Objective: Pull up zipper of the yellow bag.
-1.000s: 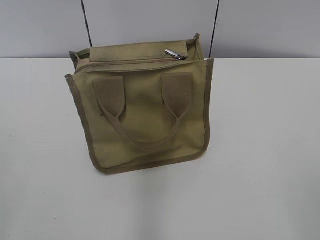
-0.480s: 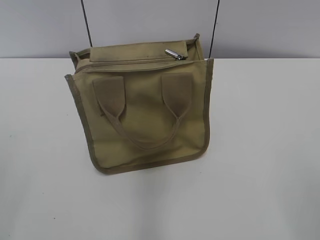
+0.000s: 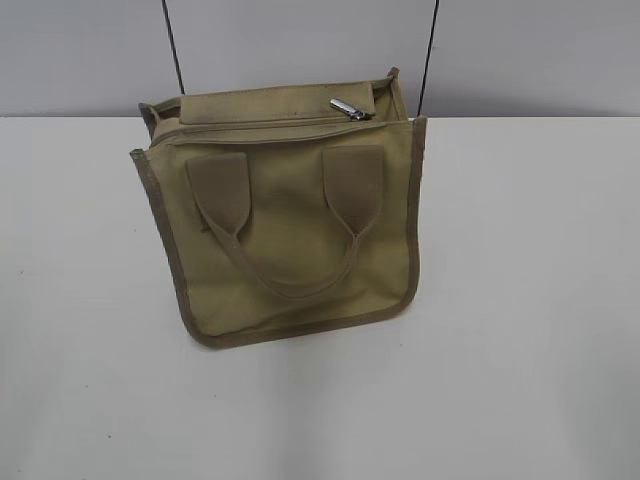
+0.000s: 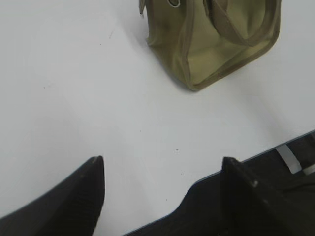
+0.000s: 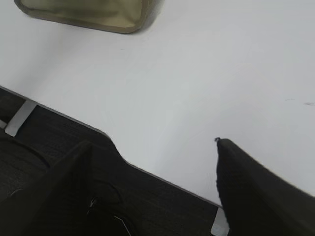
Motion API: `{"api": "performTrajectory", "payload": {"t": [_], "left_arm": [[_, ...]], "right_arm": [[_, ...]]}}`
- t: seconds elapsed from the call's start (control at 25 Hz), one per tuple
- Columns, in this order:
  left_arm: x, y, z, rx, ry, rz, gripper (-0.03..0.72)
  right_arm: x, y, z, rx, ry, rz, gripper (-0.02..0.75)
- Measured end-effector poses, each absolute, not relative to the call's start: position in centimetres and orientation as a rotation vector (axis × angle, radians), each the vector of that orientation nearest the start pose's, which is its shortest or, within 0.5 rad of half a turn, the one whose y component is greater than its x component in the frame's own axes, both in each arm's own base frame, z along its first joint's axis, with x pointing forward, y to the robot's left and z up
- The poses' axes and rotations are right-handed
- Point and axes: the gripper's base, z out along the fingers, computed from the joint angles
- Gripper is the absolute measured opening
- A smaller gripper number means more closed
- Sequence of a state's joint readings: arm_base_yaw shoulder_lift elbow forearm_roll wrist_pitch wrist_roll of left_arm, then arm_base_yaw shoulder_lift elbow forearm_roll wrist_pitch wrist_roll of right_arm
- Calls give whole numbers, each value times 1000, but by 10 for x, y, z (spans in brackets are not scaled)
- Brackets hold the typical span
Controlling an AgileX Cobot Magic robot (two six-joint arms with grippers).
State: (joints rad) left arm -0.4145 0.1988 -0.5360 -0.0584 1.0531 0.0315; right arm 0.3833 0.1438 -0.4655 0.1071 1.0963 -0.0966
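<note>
The yellow bag is a khaki canvas tote with olive trim, two patches and a looped handle, at the middle back of the white table. Its silver zipper pull lies at the right end of the zipper line along the top. The bag's lower corner shows in the left wrist view and its edge in the right wrist view. My left gripper is open and empty over the table's front edge. My right gripper is open and empty over the front edge too. Neither gripper shows in the exterior view.
The white table spreads around the bag. A grey wall with two thin black cables stands behind. The dark front edge of the table with metal brackets shows in both wrist views.
</note>
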Motion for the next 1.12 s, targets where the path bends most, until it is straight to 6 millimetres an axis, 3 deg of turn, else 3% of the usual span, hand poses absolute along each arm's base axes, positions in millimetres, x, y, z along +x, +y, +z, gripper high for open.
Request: {"api": "performTrajectory", "payload": {"t": [0.32,0.56,1.12], "left_arm": [[7,-6,288,213,2092,-155,552],[-5,-4,288,68,2019,-71,552],[-9,-4,288,58,1991,-63,552]], "right_arm": [[15,11,264,-268,2231,160,564],[6,9,265,-70,2165,57,564],[-3,9,265,-40,2104,34,564]]}}
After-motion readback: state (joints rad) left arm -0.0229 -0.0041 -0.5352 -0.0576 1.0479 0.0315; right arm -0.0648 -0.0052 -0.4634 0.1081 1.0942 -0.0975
